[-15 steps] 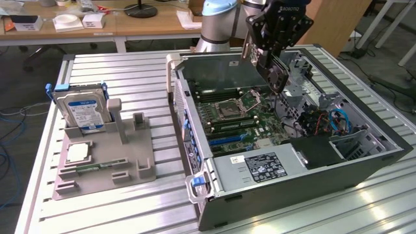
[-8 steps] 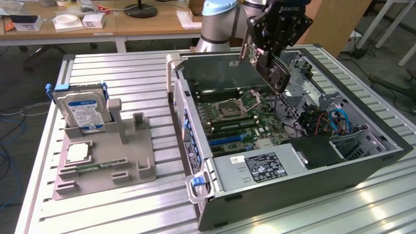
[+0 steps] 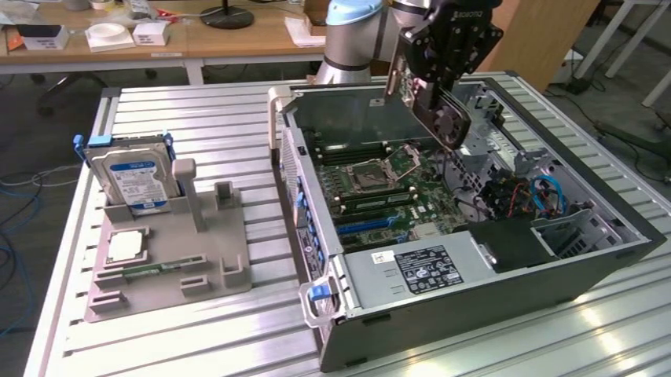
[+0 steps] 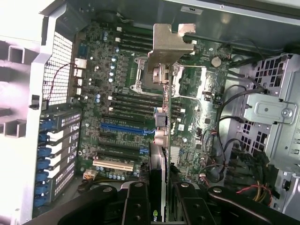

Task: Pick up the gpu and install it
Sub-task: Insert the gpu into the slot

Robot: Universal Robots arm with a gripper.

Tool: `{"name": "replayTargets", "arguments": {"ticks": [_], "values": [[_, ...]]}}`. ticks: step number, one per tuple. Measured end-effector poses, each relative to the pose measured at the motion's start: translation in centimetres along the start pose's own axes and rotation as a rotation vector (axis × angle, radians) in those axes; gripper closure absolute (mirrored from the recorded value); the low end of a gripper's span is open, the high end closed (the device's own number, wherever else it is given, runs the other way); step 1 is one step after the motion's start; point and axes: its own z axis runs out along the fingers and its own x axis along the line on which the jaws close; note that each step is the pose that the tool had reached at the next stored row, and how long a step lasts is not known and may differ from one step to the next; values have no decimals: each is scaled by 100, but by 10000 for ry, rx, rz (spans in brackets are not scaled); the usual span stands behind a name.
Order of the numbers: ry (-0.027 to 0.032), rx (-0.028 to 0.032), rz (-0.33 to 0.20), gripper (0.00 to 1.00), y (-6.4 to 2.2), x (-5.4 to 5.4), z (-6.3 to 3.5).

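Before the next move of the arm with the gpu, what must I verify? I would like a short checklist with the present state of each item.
1. Grip on the gpu: ok; the gripper is closed on it, a finger on each face.
2. gpu clear of the motherboard: ok; it hangs above the open case.
3. Blue slot free: ok; nothing sits in it.
4. Card edge lined up with the slot: cannot tell.
5. Hard drive out of the way: ok; it stands in the holder beside the case.
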Motion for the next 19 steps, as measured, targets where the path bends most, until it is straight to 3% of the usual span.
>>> {"name": "replayTargets", "arguments": {"ticks": [19], "values": [[-58,-7,-1109,74,-6,1,0]]}}
